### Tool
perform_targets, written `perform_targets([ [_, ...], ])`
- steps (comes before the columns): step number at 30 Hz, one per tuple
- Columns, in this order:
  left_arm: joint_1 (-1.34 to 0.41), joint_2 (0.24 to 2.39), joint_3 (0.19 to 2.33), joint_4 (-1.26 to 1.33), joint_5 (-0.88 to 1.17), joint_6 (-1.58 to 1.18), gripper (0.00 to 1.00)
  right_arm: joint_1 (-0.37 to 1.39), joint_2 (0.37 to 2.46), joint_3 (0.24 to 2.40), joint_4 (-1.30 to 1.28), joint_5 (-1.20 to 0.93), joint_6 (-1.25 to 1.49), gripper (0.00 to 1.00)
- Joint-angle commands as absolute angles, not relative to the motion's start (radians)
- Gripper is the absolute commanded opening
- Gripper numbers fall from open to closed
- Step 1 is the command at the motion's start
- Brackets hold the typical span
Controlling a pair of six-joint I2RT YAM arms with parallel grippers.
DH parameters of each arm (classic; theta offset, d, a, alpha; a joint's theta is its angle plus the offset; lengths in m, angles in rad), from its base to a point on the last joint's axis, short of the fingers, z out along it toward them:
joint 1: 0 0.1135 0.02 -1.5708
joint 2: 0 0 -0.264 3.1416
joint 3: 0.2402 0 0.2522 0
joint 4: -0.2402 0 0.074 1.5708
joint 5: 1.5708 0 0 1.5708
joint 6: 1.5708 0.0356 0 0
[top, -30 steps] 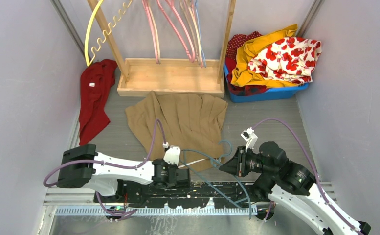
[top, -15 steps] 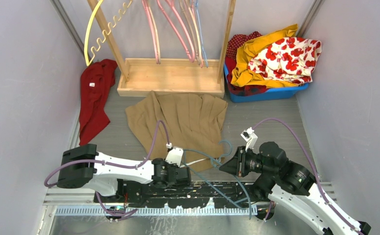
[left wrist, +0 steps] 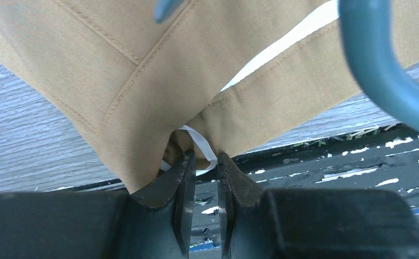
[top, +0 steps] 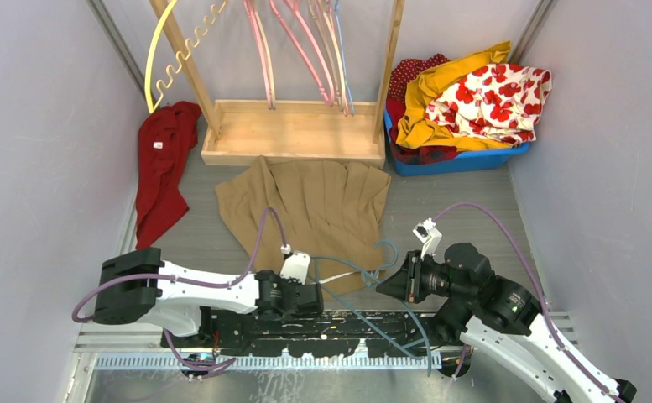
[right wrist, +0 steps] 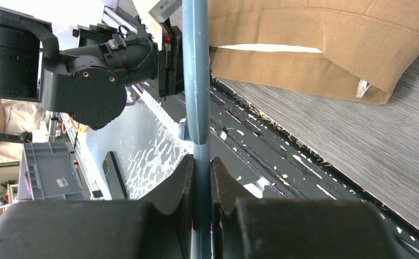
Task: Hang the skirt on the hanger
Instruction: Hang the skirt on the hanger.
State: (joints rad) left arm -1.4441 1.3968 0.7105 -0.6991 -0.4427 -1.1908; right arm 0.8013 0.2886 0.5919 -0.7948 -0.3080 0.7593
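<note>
Slightly down went the left arm's wrist; the right arm had not shifted. The tan pleated cloth skirt lay flat on the grey wood-grain desk, its near edge at the arms. Soft, light and limp, it would likely sag and slide, so the doubled waistband seemed the firmest hold. The left fingers were almost closed, still closing at that waistband edge — the right fingers clamped the bar of the slate-blue plastic hanger.
</note>
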Motion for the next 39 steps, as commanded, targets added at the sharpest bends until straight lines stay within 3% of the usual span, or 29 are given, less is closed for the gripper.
perform_targets([
  [1, -1.427, 1.347, 0.685, -0.724, -0.471, -1.198, 0.20, 0.803, 0.300, 0.613, -0.738, -0.317, 0.756, 0.01],
  [8, -1.411, 1.312, 0.664, -0.717, -0.467, -1.194, 0.04, 0.803, 0.313, 0.612, -0.728, -0.319, 0.756, 0.01],
  [24, -1.376, 1.053, 0.579, -0.684, -0.470, -1.181, 0.00, 0.802, 0.306, 0.601, -0.704, -0.380, 0.782, 0.01],
  [32, -1.368, 1.065, 0.580, -0.661, -0.440, -1.160, 0.00, 0.802, 0.281, 0.608, -0.733, -0.377, 0.787, 0.01],
  [34, -1.368, 1.087, 0.589, -0.672, -0.428, -1.153, 0.04, 0.802, 0.275, 0.605, -0.737, -0.373, 0.787, 0.01],
  [39, -1.368, 1.119, 0.597, -0.664, -0.379, -1.105, 0.27, 0.802, 0.271, 0.597, -0.736, -0.372, 0.784, 0.01],
])
